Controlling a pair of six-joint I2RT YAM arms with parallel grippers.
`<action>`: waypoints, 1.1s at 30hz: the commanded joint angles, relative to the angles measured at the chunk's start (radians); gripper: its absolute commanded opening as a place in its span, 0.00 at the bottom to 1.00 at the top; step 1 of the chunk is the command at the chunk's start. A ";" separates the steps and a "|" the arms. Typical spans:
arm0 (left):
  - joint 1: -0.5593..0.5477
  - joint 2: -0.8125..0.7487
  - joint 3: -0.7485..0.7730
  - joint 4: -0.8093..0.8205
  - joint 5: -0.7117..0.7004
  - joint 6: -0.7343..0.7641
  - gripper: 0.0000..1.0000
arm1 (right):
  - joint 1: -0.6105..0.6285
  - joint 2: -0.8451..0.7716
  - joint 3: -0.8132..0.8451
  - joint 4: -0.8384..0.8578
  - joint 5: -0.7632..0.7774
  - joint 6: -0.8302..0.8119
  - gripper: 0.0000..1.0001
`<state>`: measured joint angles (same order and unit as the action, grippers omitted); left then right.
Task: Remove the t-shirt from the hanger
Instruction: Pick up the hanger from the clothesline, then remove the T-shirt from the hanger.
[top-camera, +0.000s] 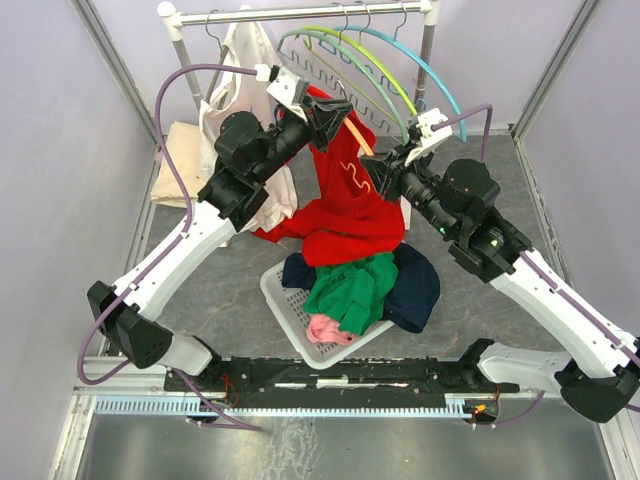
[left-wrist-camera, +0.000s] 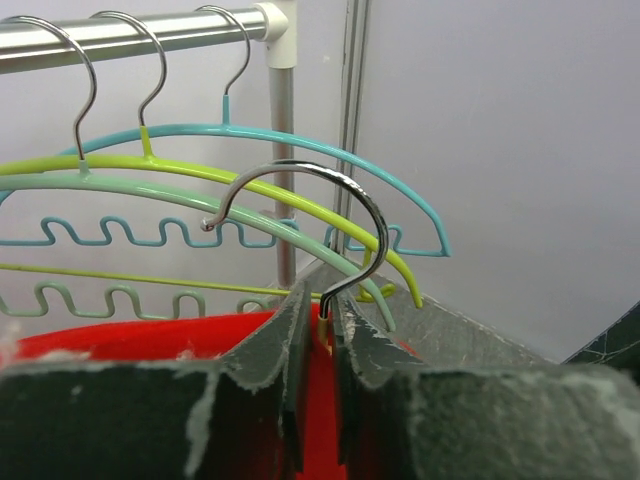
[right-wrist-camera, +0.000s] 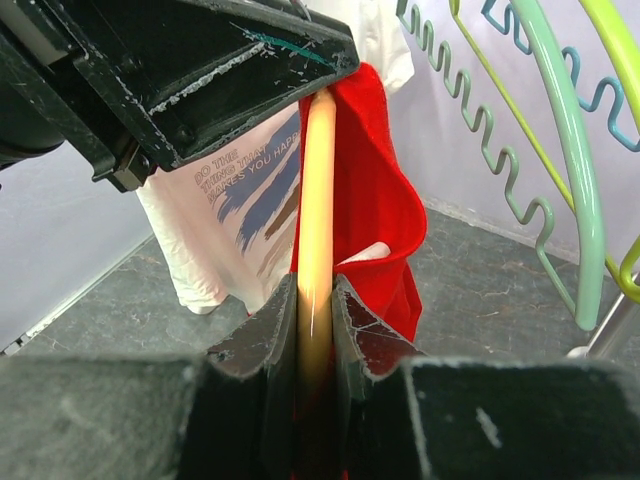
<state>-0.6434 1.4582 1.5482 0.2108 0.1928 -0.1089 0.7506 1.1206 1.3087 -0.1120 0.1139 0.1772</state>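
T-shirt (top-camera: 345, 210), red, slung on a pale hanger (right-wrist-camera: 316, 180) held clear of the rail (top-camera: 300, 13) over mid-table, bulk sagging toward 6 o'clock onto the clothes heaped in the white basket (top-camera: 272, 290). Left gripper (left-wrist-camera: 322, 302) pinched narrow on the stem of the metal hook (left-wrist-camera: 296, 164), pads pressed to the wire from 9 and 3 o'clock, red fabric bunched just beneath at 6 o'clock and apparently not caught between them. Right gripper (right-wrist-camera: 315, 300), at 5 o'clock of the left one in the overhead view, clamped on the bare hanger arm, only the pale bar between its pads. Red fabric just beside that bar, from 12 round to 3 o'clock of the fingers, outside the grip. Step in hand, by the look of it: working the garment off with both ends of the hanger secured. Probably best done by holding the hook high and steady, raising the gripped arm to dip the free one, and letting the fabric's own weight drag the collar off toward the basket, slowly enough to avoid snagging the neckline on the hook. Thin wire stem liable to turn in the pads, so worth guarding against twist. Far shoulder hidden under folds; cannot tell whether seated on the other arm.
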 joint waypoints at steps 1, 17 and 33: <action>-0.009 -0.007 0.042 -0.002 -0.012 0.066 0.15 | 0.004 -0.026 0.039 0.119 -0.036 0.006 0.02; -0.032 0.041 0.233 -0.178 -0.342 0.063 0.03 | 0.004 -0.081 0.050 0.011 0.016 -0.048 0.65; -0.030 0.179 0.690 -0.421 -0.494 0.180 0.03 | 0.005 -0.173 -0.037 -0.073 0.125 -0.088 0.71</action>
<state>-0.6739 1.6474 2.0998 -0.2493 -0.2459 0.0029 0.7525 0.9600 1.2926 -0.1684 0.1986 0.1066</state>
